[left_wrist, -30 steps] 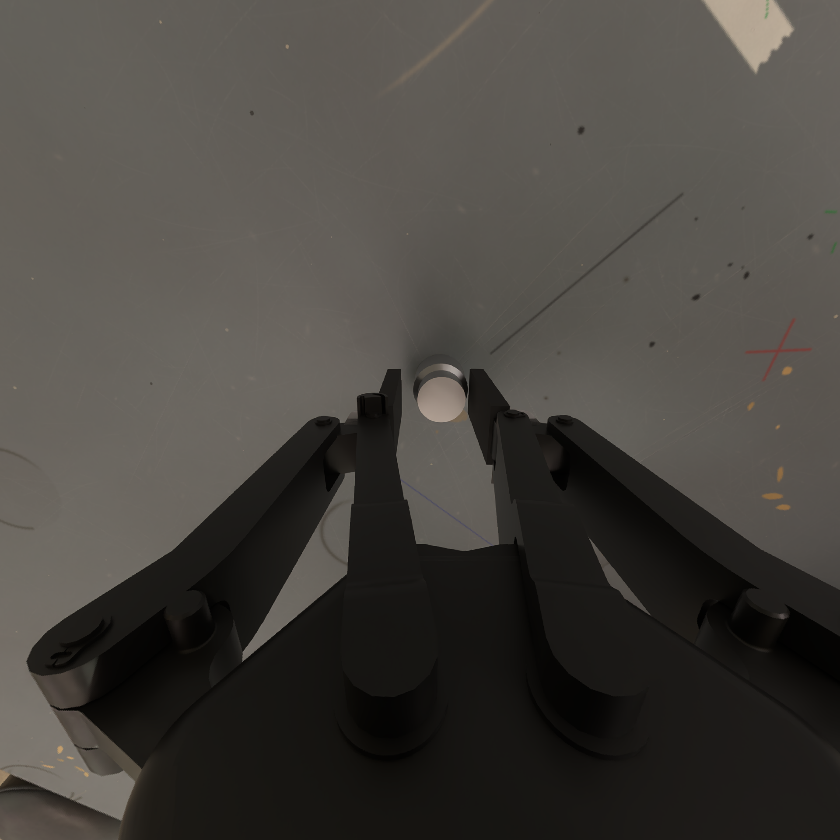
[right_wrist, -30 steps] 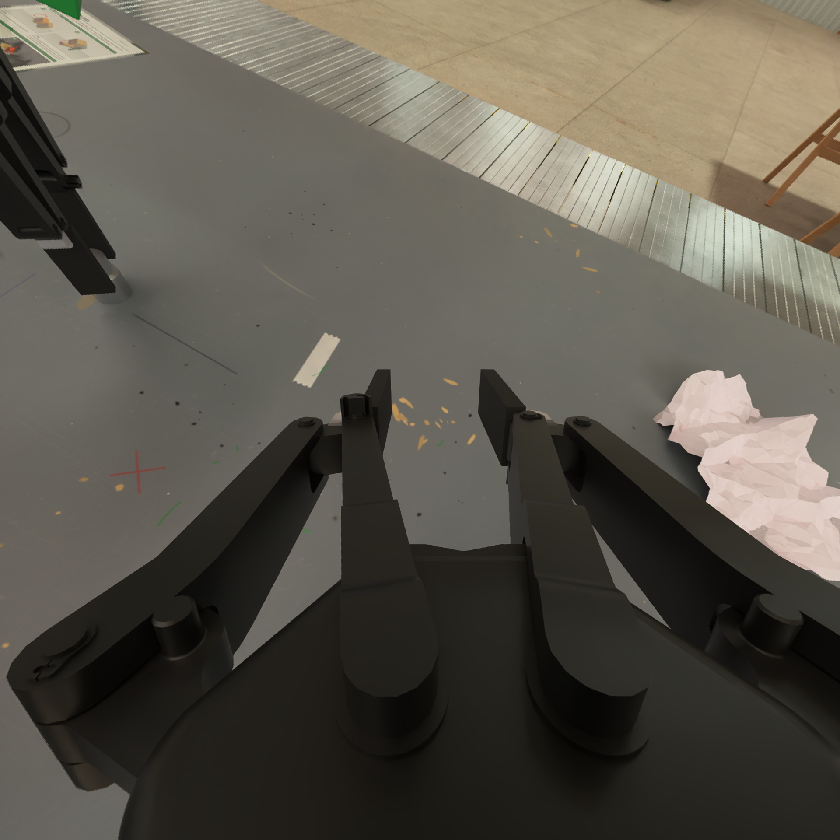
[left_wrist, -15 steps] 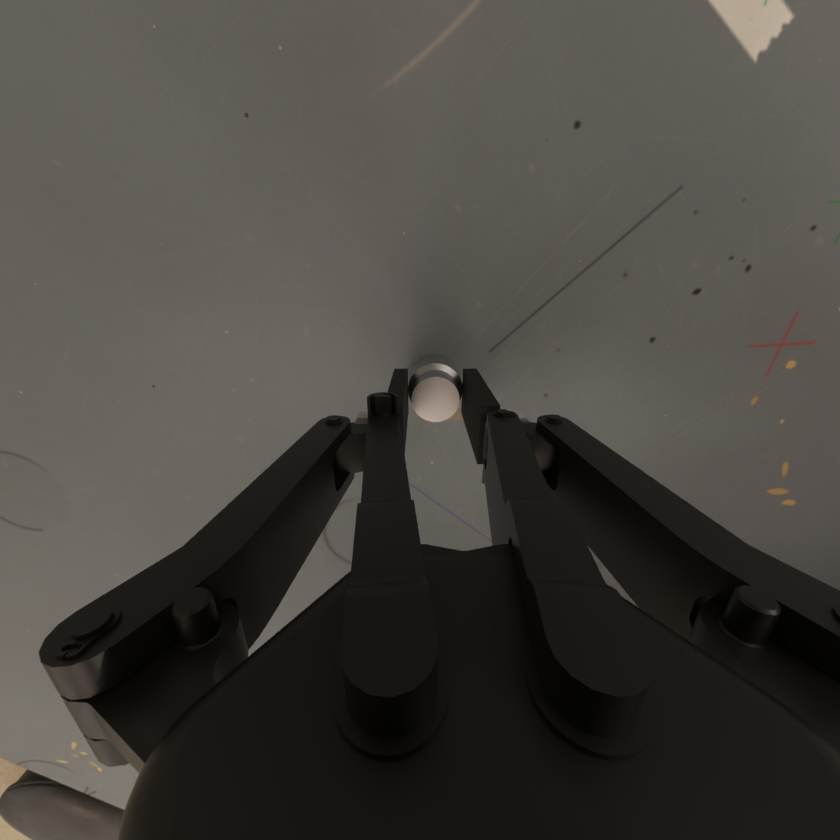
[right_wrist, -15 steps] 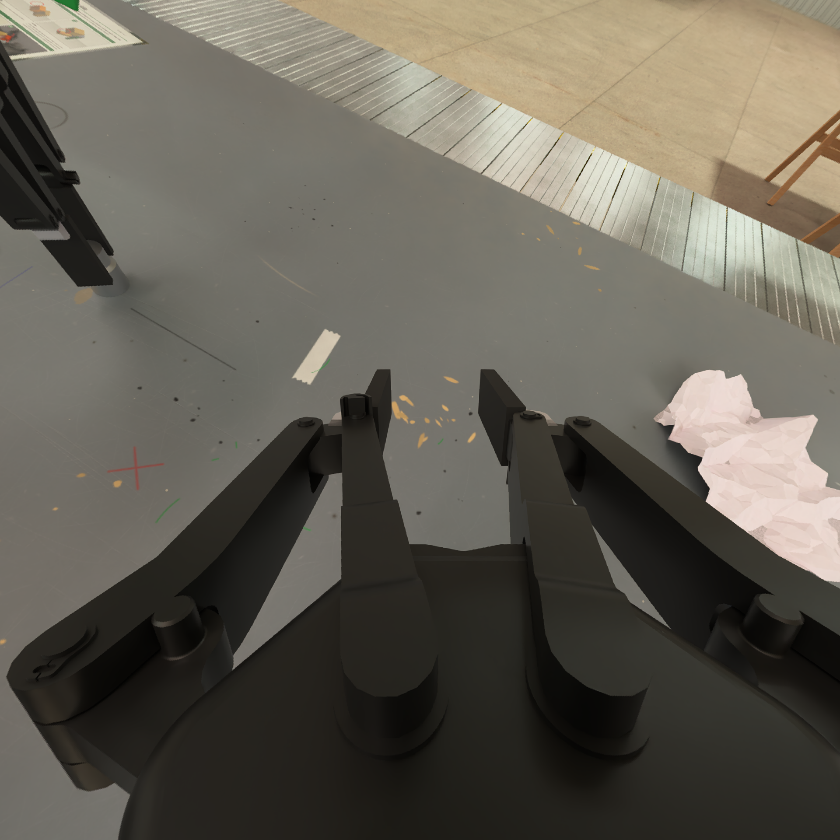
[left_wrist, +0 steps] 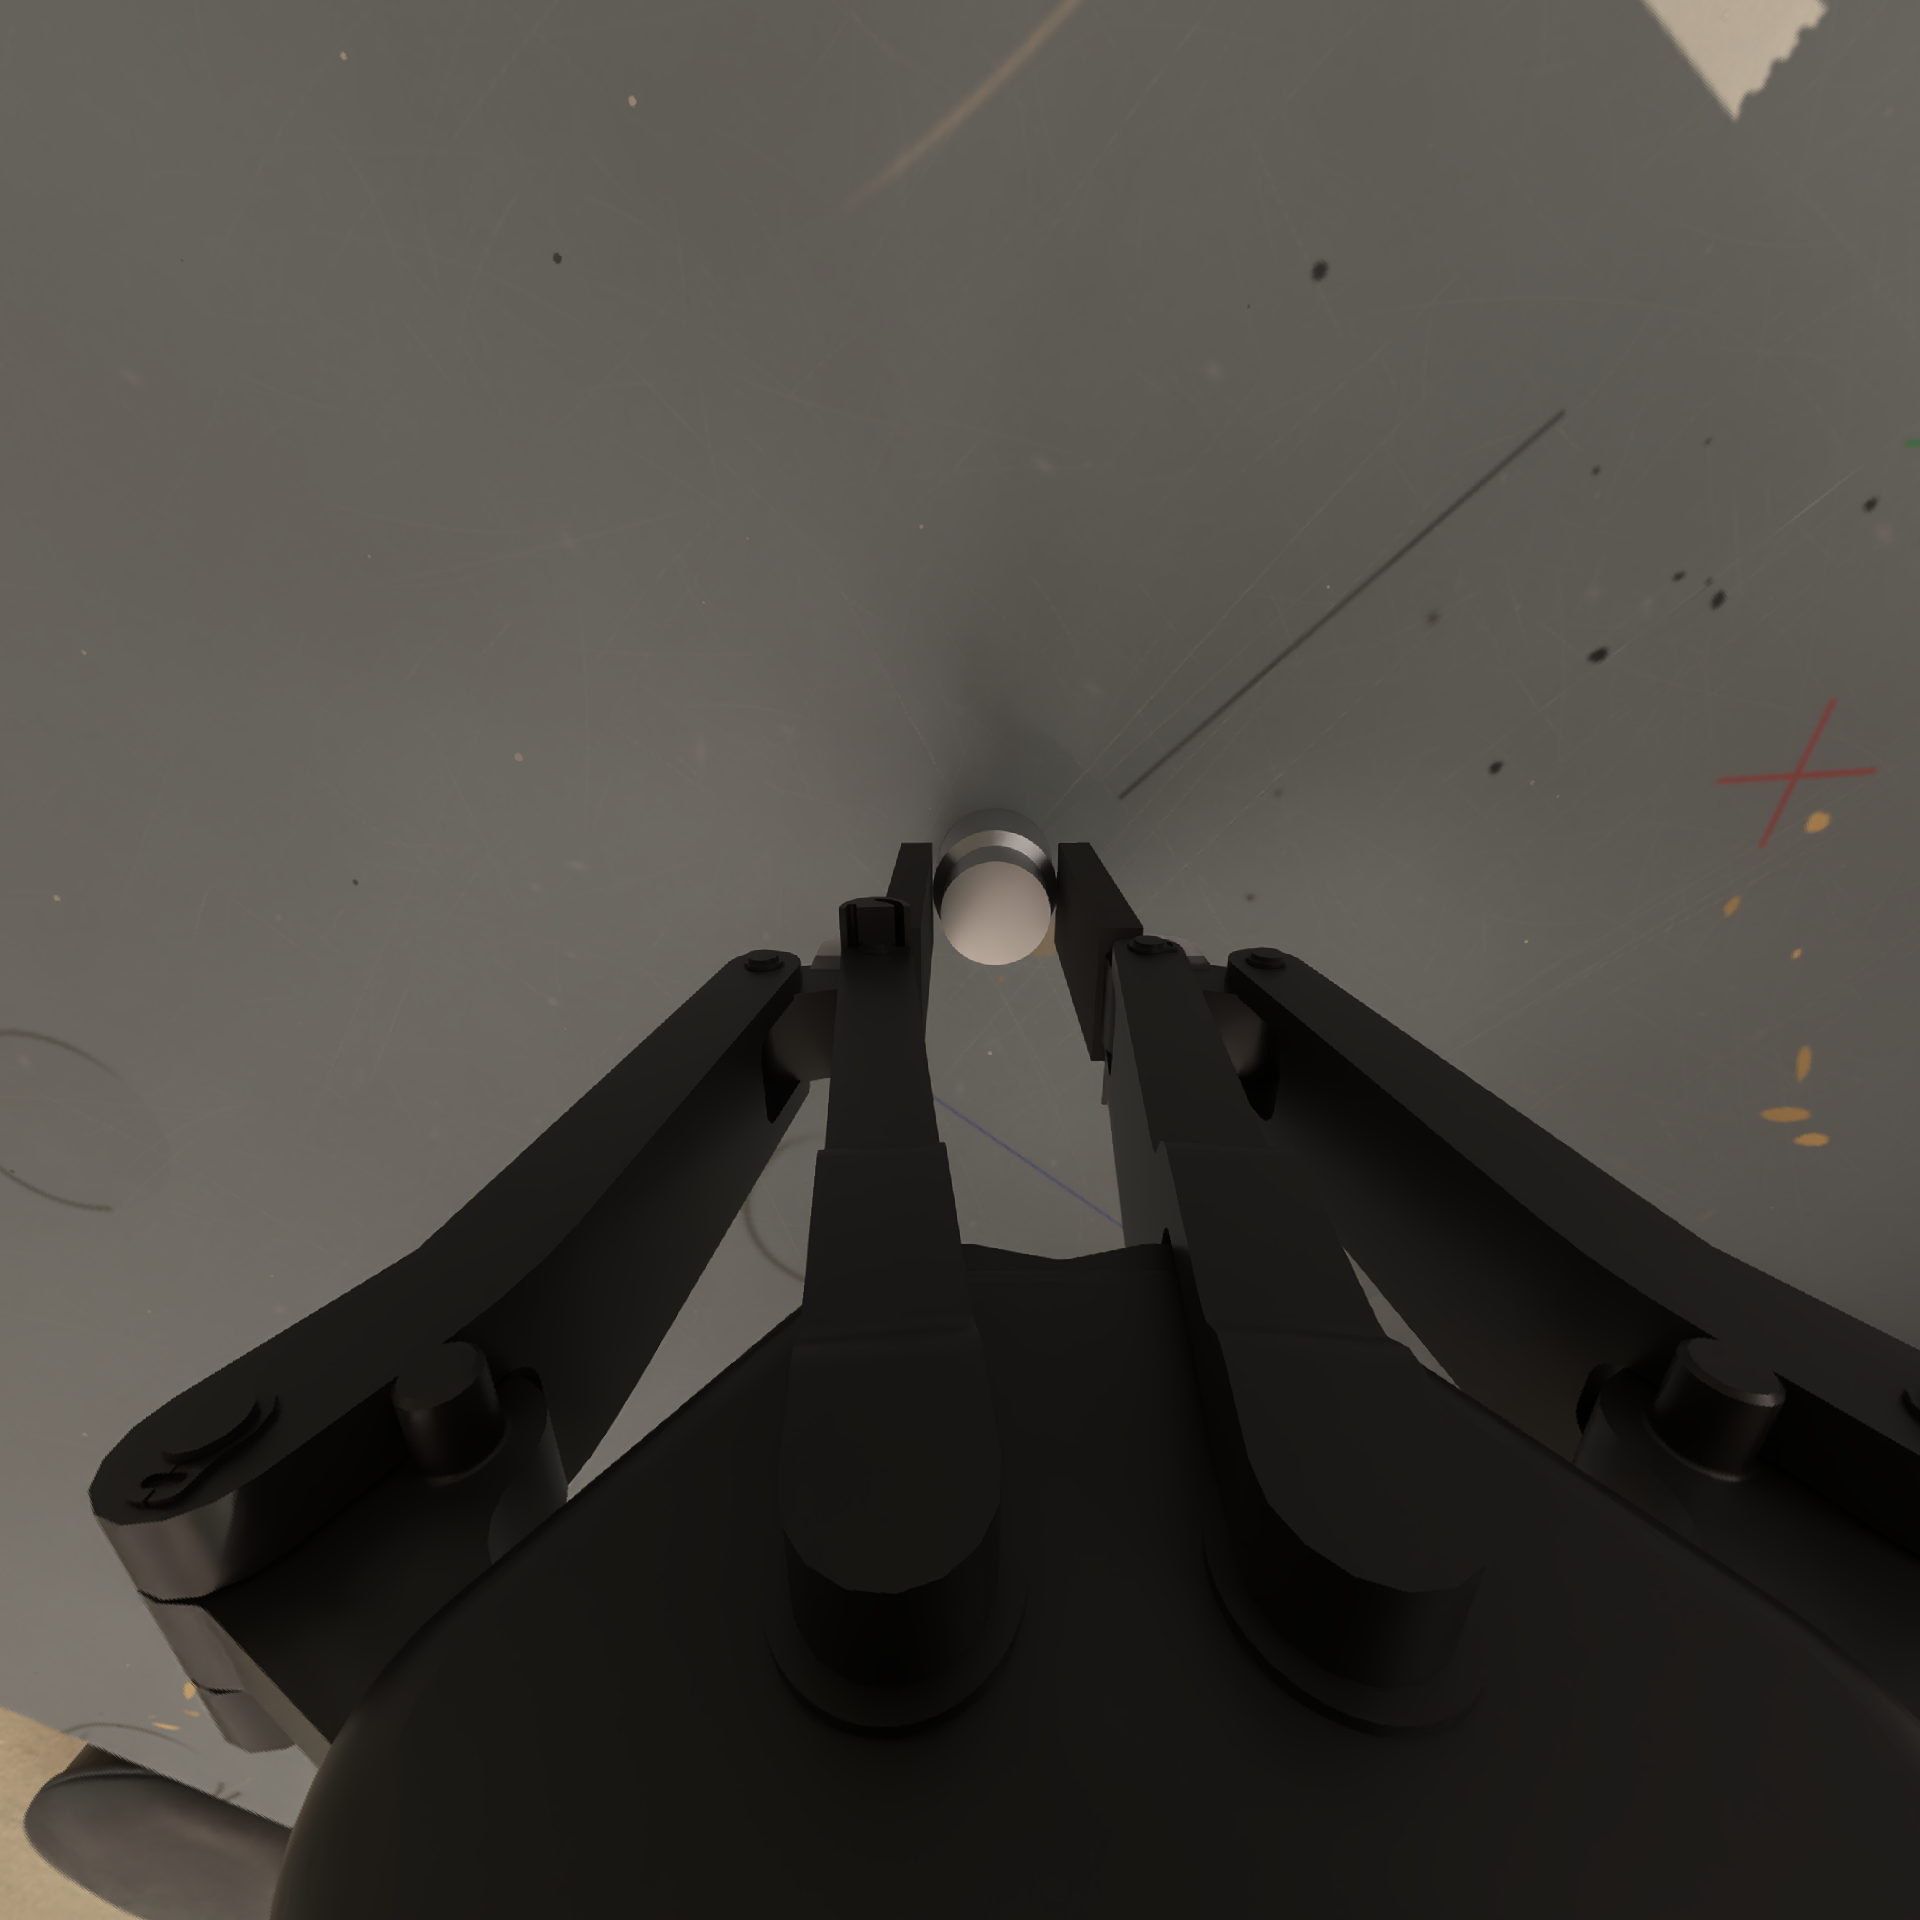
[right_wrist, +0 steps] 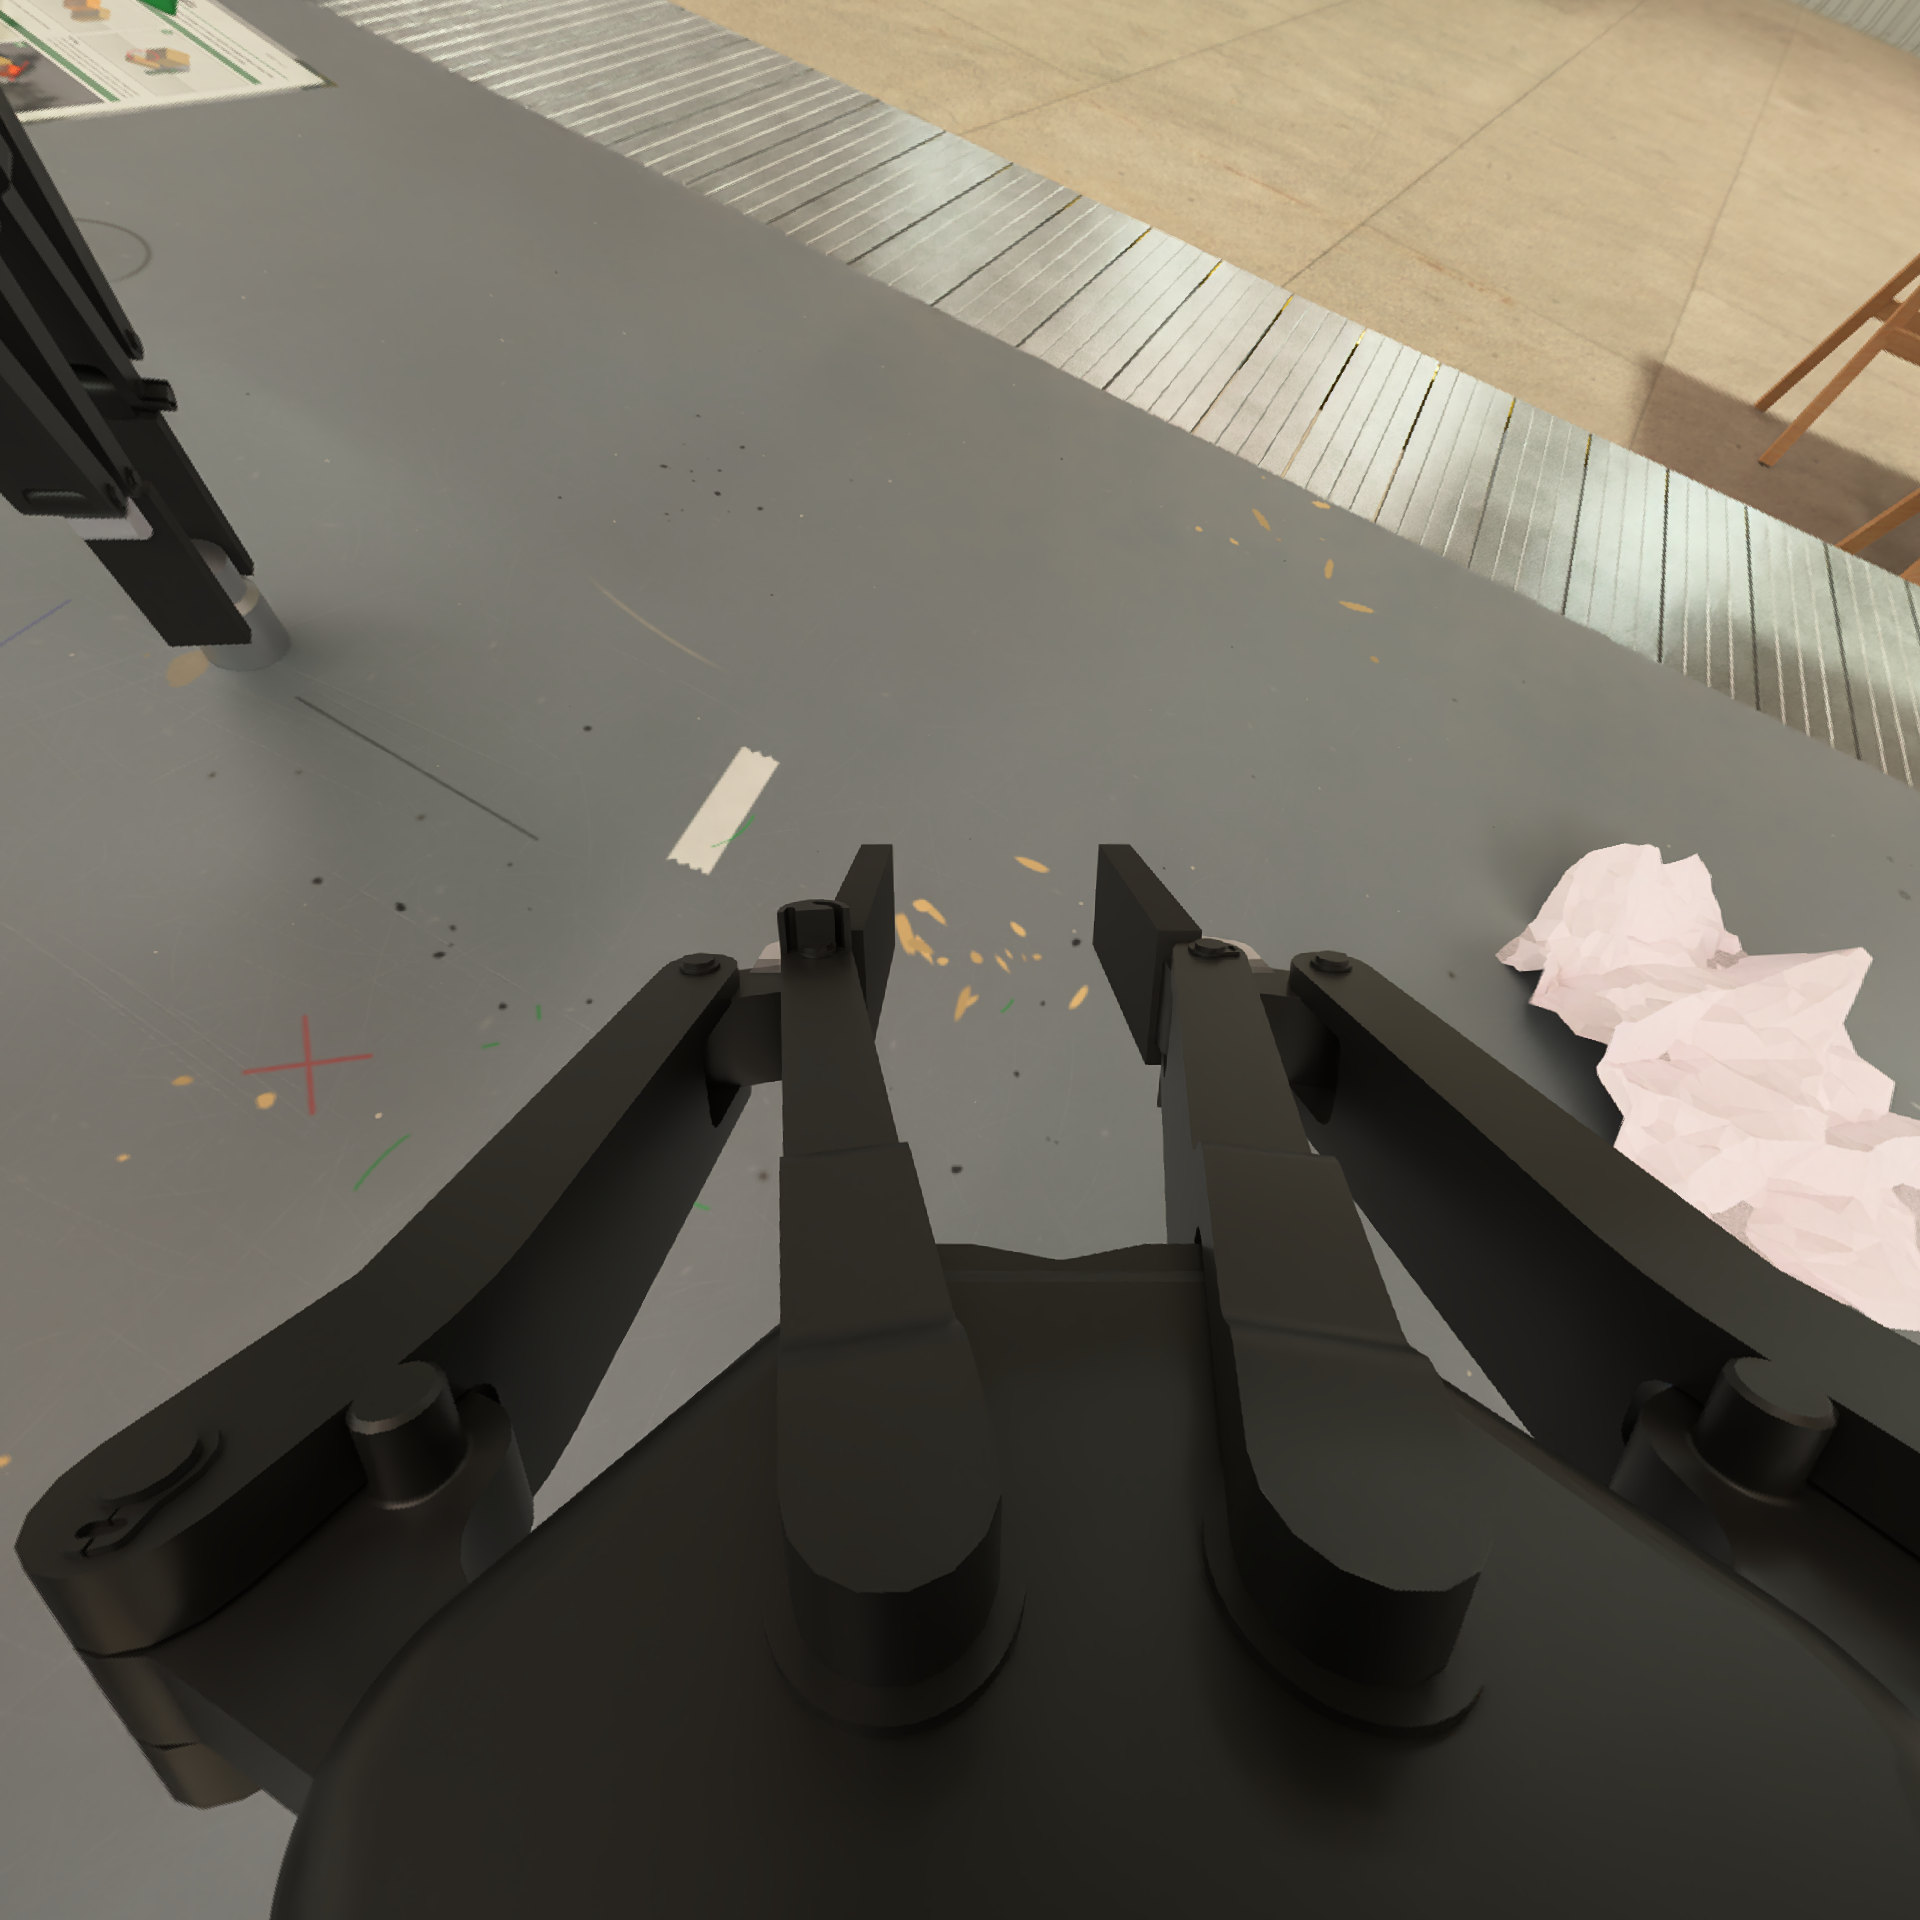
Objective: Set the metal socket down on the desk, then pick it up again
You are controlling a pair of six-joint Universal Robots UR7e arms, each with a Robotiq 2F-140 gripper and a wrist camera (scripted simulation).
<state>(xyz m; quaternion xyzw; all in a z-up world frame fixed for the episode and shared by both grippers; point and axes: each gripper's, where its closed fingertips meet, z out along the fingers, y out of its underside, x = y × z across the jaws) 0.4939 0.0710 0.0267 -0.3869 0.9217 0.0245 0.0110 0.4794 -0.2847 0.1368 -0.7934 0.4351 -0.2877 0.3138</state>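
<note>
The metal socket is a short silver cylinder standing upright on the grey desk. My left gripper points down at it, and its two fingertips press against the socket's left and right sides. In the right wrist view the left gripper shows at the far left, with the socket between its fingers and its base on the desk. My right gripper is open and empty, hovering over orange flecks on the desk, well right of the socket.
Crumpled white paper lies to the right of my right gripper. A strip of pale tape and a red cross mark are on the desk. A ribbed metal edge borders the desk's far side. A printed sheet lies far left.
My left gripper's fingers have closed from a wider gap onto the socket's sides. The right gripper has stayed open, with its view shifting slightly.
</note>
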